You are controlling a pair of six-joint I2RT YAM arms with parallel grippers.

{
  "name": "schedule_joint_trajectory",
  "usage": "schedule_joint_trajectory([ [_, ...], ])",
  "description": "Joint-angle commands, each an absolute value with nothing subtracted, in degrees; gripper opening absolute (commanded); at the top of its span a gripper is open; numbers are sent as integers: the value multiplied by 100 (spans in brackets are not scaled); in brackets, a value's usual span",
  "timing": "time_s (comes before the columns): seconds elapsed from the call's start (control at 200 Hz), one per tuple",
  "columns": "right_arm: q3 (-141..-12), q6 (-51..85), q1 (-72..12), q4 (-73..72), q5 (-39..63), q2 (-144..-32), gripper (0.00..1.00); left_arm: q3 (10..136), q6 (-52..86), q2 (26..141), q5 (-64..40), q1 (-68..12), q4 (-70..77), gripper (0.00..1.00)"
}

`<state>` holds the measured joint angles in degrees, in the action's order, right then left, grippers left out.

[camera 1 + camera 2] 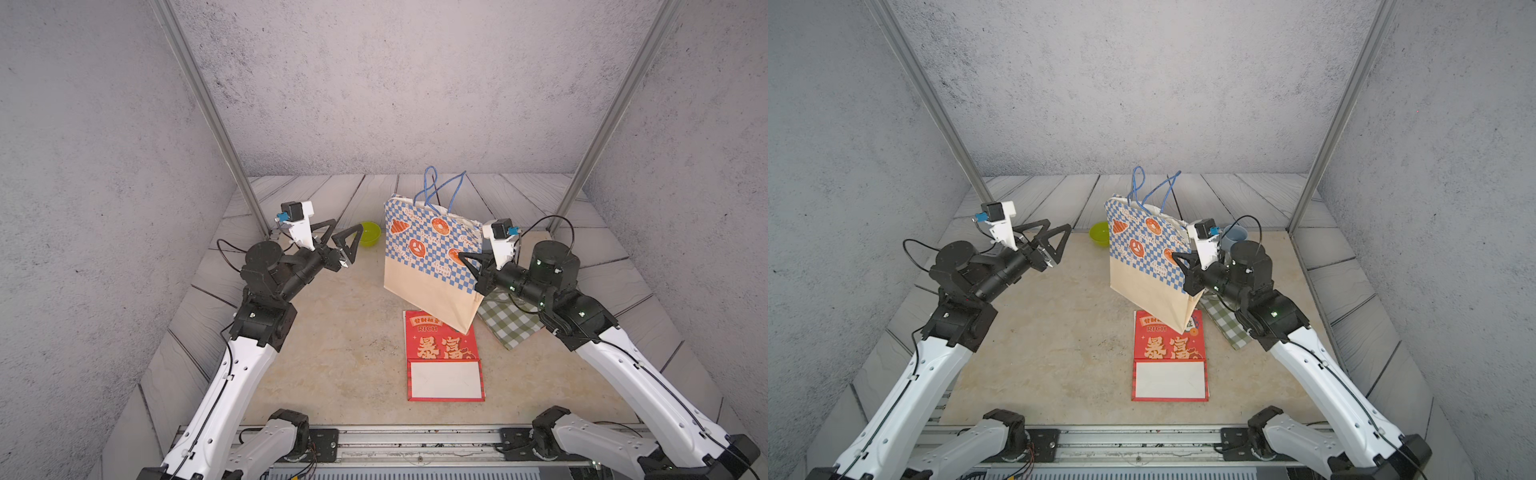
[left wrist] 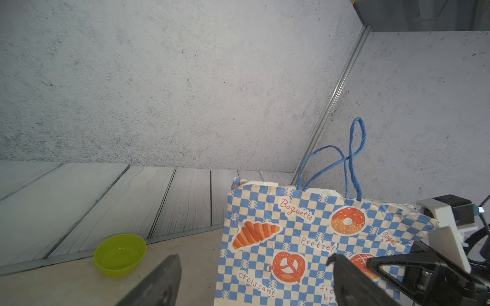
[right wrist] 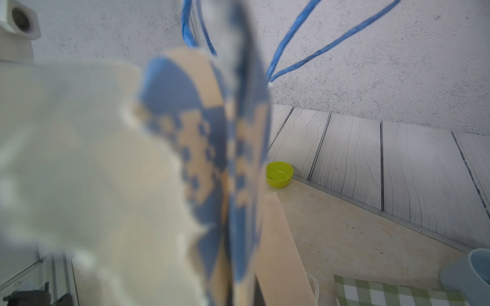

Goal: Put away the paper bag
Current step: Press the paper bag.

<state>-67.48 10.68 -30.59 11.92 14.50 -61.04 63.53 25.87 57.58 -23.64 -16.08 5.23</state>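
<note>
The blue-and-cream checked paper bag (image 1: pixel 428 266), printed with orange pastries, hangs tilted over the beige stone-patterned desk (image 1: pixel 332 332), right of the middle and between the two arms. Its blue twisted-cord handles (image 1: pixel 434 189) stick up above the open top. The right gripper (image 1: pixel 469 266) is clamped on the bag's right side edge, just below the crumpled rim. In the right wrist view the bag fills most of the picture as a blur, with the paper running in between the fingers.

The bag's lowest corner points down over the far end of a flat red packet with gold characters (image 1: pixel 440 345), which lies on the desk with a white panel at its near end. Whether the corner touches the packet cannot be told.

The left gripper (image 1: pixel 347 226) hangs in the air to the left of the bag, apart from it, its fingers spread wide and holding nothing. In the left wrist view the two dark fingers frame the bag's printed face.

A small lime-green plastic bowl (image 1: pixel 370 232) sits on the desk behind the left gripper, near the bag's left edge. A green-and-white checked cloth (image 1: pixel 509 324) lies under the right arm, and in a top view a pale blue mug (image 1: pixel 1235 239) shows behind the right wrist.
</note>
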Motion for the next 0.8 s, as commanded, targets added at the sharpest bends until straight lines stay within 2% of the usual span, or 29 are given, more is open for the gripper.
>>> schedule_joint_trajectory([
  [0.0,-7021,1613,-3247,790,562,-6202,0,6398,2438,5729,-1844,-1835,370,90],
  [0.165,-7060,1270,-3501,978,282,-6422,0,6521,2483,5700,-1243,-2106,-25,90],
  [0.335,-6947,856,-3787,659,-189,-6679,0,6706,3226,5537,-586,-2188,-706,89],
  [0.535,-6676,-548,-4250,-62,-228,-7009,0,7580,4186,5750,-161,-2188,-2031,87],
  [0.681,-6450,-1380,-4385,-683,-319,-7278,0,8464,4795,6069,-42,-2188,-3141,84],
  [0.796,-6391,-1711,-4402,-1003,-479,-7495,0,8768,5091,6182,-269,-2188,-3482,82],
])
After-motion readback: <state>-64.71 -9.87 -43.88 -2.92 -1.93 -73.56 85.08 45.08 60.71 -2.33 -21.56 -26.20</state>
